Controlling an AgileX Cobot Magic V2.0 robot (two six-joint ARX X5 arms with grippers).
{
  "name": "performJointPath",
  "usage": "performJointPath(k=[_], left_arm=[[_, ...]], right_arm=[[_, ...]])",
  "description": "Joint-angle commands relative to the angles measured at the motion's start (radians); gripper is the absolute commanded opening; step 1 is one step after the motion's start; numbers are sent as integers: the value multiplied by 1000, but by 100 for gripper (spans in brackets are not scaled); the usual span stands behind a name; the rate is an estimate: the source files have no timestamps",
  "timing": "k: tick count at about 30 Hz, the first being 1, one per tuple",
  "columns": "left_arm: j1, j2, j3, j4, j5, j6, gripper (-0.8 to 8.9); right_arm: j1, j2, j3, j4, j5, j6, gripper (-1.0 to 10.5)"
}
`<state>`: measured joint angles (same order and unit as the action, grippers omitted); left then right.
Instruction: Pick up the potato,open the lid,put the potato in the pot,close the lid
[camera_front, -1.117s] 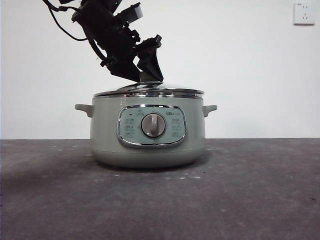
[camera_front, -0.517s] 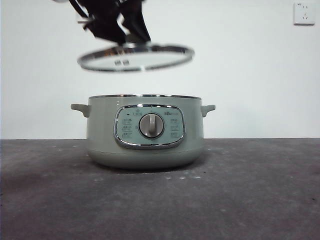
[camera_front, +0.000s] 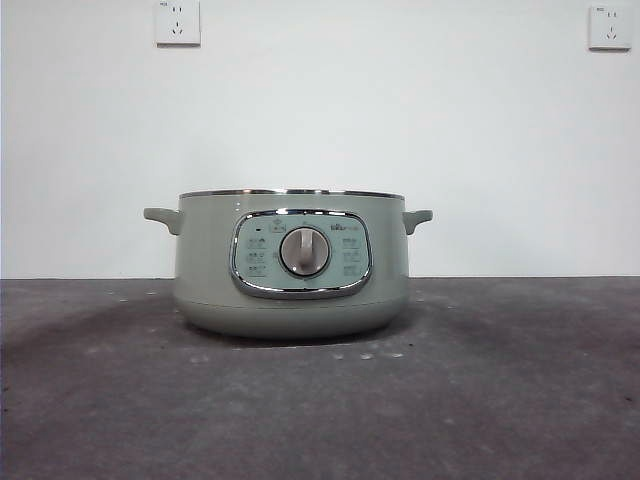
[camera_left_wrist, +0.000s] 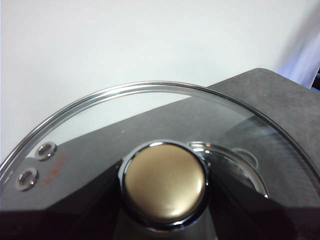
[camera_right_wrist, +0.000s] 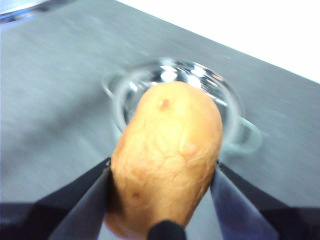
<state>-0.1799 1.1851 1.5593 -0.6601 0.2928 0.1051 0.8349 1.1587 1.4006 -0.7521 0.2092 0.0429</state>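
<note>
The pale sage-green pot stands in the middle of the table in the front view, with no lid on it; its metal rim is bare. My left gripper is shut on the knob of the clear glass lid and holds it high, out of the front view. Through the glass the pot shows below. My right gripper is shut on the orange-brown potato and holds it up short of the open pot, which looks blurred. Neither arm shows in the front view.
The dark grey table stretches to both sides of the pot. A white wall stands behind it with two sockets high up.
The left gripper has lifted the lid off the pot and carried it up out of the front view. The pot now stands uncovered.
</note>
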Motion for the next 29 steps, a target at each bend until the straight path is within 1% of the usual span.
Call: performJointPath(k=[1,3,6,10,15,20,22,24,29], left_arm=[[51,-92,-6,-31,38,27,-9],[75,-167,-45,-66,74,27,-8],[79,-248,-111,-76,73,18,-8],[79,-364,-235,-79,71,-17,-8],[79,-494,-355,-85,43,-44,-9],[79,-551,-367,-140,39,-42,-9],[79,-558,-367,-151,39,-42,-9],[79,-558,-367,-159,39,-42,-8],[79,-558,-367,-163,40,-42,-8]], right_arm=[[-103,89,17,103,-153,-32,-12],[-169,212,84,120,-275,-47,-12],[-208,356,187,101,-321,-64,-12],[-228,574,386,27,-366,-101,-12],[-229,826,643,-76,-375,-136,-12],[-235,1062,844,-157,-365,-157,-12],[-242,1120,863,-155,-365,-161,-12],[-243,1157,863,-152,-331,-183,-12],[-266,1200,863,-163,-301,-186,-12]])
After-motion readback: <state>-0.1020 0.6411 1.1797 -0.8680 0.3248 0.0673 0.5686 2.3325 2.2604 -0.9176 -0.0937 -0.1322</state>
